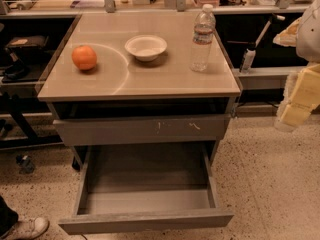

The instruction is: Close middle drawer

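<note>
Showing the middle drawer (145, 220) pulled far out below the scratched drawer front (142, 129), with your end effector (296, 101) at the right edge, well apart from it; its jaws are fully open. Push off-centre and the drawer may skew and jam.

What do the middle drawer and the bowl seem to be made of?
The middle drawer looks like grey metal, matte: thin flat walls. The bowl seems white paper or plastic, matte; I cannot tell which. The gripper is at the right edge, apart from both.
</note>
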